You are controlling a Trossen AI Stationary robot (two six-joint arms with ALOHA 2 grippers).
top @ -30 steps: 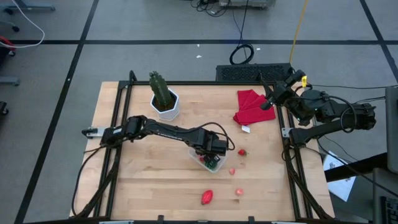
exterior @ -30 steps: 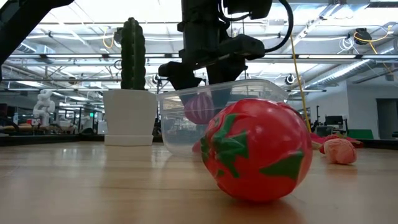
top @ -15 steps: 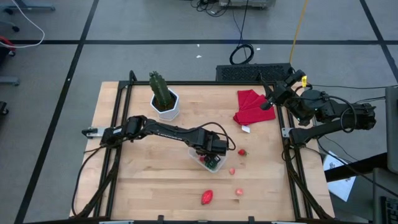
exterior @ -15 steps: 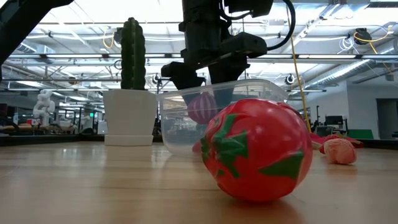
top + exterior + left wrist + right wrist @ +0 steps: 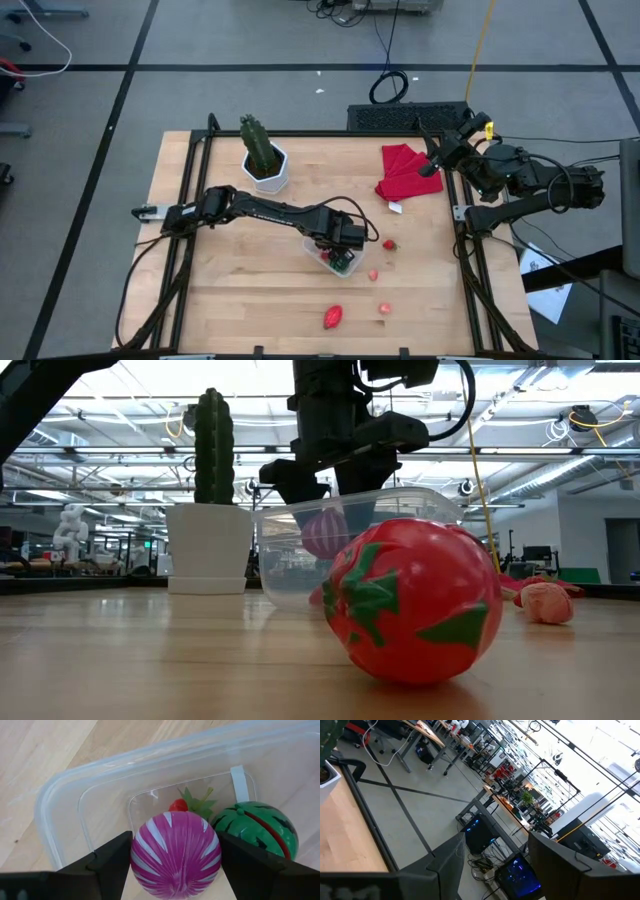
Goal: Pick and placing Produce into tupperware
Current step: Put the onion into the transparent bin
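Note:
The clear tupperware [image 5: 312, 247] [image 5: 420, 500] stands mid-table. My left gripper [image 5: 340, 250] [image 5: 175, 865] hangs over it, shut on the purple ridged piece [image 5: 175, 852] [image 5: 322, 532]. On the tupperware's floor lie the green striped melon [image 5: 257, 827] and a small red berry with green leaves [image 5: 187, 802]. On the wood to the right and near side rest a red berry [image 5: 388, 243], two pink berries [image 5: 373, 275] [image 5: 385, 309] and a large red fruit [image 5: 333, 317] [image 5: 415, 600]. My right gripper [image 5: 432, 165] [image 5: 495, 870] waits open at the table's far right. My left gripper pinches the purple ridged piece between its two fingers [image 5: 112, 862], one on each side of its round body [image 5: 142, 855]. The fingers come from above, pointing down into the tupperware. The piece hangs inside the walls, clear of the floor [image 5: 322, 532].
A tall green cactus [image 5: 258, 140] [image 5: 210, 445] in a white pot [image 5: 268, 170] [image 5: 208, 545] stands at the far left. A red cloth [image 5: 405, 170] lies far right beside my right gripper. Bare wood lies along the near left.

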